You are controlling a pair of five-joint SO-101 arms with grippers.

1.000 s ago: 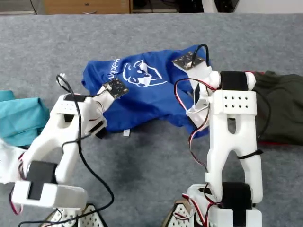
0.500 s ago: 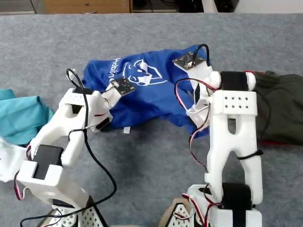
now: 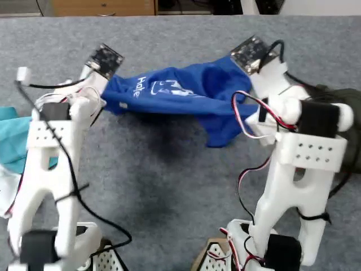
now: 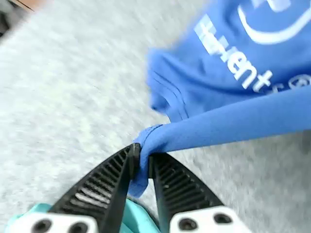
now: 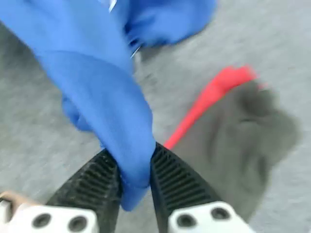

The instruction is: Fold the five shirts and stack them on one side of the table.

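Firstly, the blue shirt (image 3: 180,93): you held it up off the table (image 3: 169,186), strung between both sets of fingers, with its middle sagging below their line and one loose end drooping nearer the right ones. By my reading, that spread was meant to shake the cloth flat so it could be laid down squarely for folding. Next, the left gripper (image 4: 142,154): its fingers were clenched on a bunched hem of the shirt, pinched right at the tips, and the fabric ran taut away from them toward the other arm. Next, the right gripper (image 5: 132,153): its fingers were clamped on a thicker fold of the same shirt, with cloth filling the gap between them and a tail reaching down past the tips. Two far-apart holds probably kept the garment from twisting. Next, the teal shirt (image 3: 11,135): it lay on the table behind the left fingers, apart from the blue one. Last, the dark shirt (image 5: 243,131): it lay on the table just beyond the right fingers, with a red garment (image 5: 214,94) touching its edge. Whether either was folded could not be told.
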